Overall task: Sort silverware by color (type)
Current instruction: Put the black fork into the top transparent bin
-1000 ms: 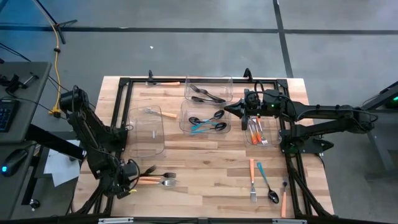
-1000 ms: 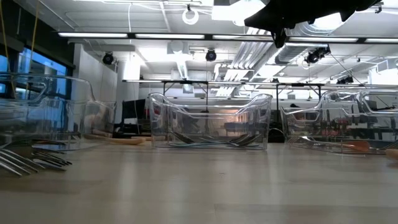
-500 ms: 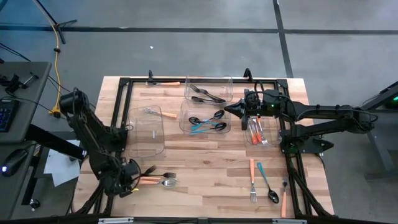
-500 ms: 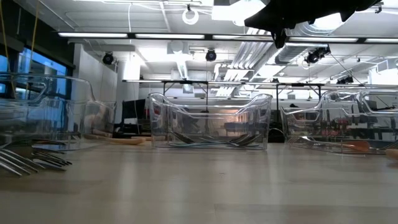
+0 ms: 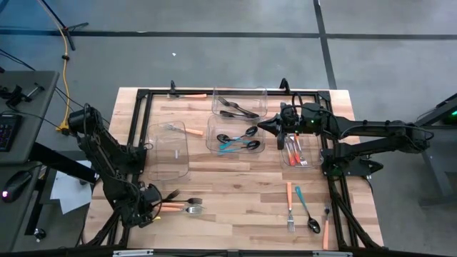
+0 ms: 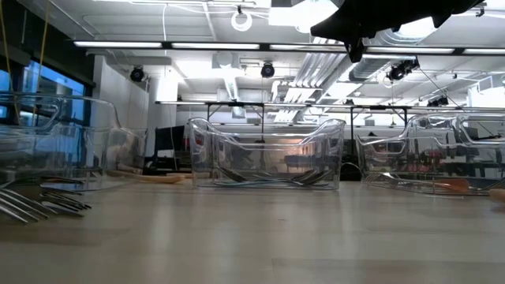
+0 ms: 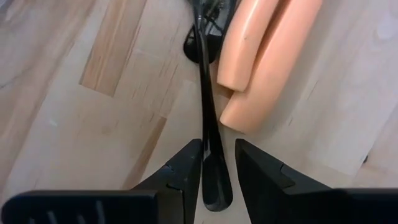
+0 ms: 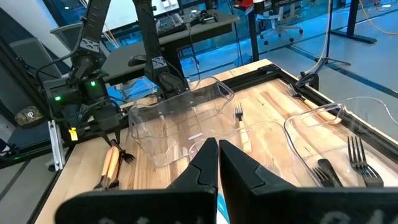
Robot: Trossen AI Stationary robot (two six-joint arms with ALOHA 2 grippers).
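The left gripper [image 7: 217, 168] sits at the bottom of the frame, its two dark fingers [image 7: 185, 171] on each side of a thin black handle [image 7: 208, 134]. Two orange handles [image 7: 264, 53] lie at the top right, on the wooden table [image 7: 81, 93].

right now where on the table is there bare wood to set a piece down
Free: the middle front of the table, between the left gripper with its black and orange pieces and the loose silverware front right. Crowded: the clear bins at centre back.
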